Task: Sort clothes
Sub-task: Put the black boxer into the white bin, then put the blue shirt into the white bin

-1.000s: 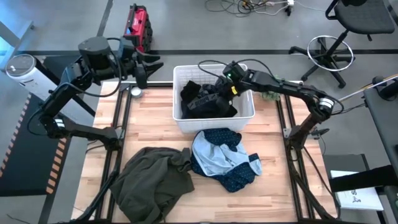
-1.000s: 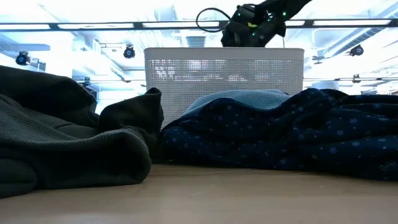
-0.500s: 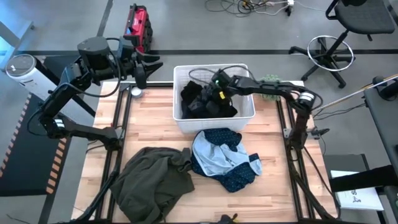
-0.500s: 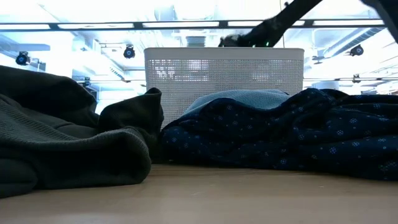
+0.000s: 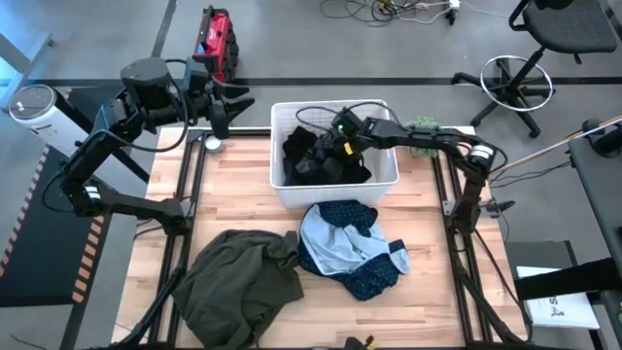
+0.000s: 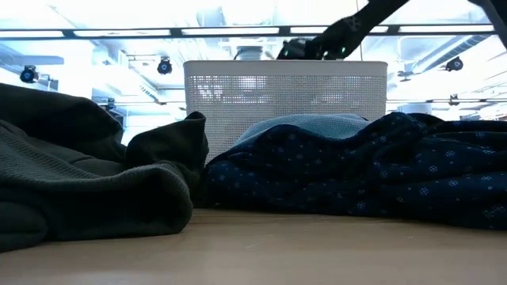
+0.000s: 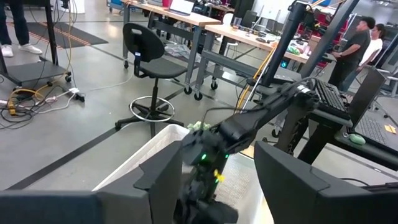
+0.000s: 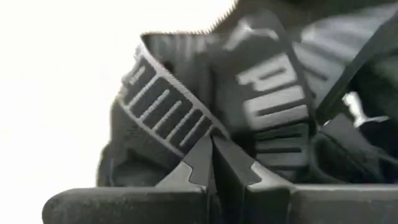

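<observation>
The right gripper's (image 8: 211, 163) fingers are pressed together just above black clothes (image 5: 326, 160) inside the white basket (image 5: 386, 182). The left gripper (image 5: 222, 109), fingers spread wide, hovers off the tabletop's (image 5: 238, 194) far-left corner. An olive-grey top (image 5: 238, 282) and navy patterned piece (image 5: 350, 248) lie near the basket.

Your right arm is reaching in from the right side, stretched nearly level, its wrist tipping the right gripper (image 5: 335, 146) downward with the fingers (image 8: 205, 163) pressing together, tips meeting. Your left arm is sitting folded at the far left corner, its left gripper (image 5: 225, 105) spread wide.
</observation>
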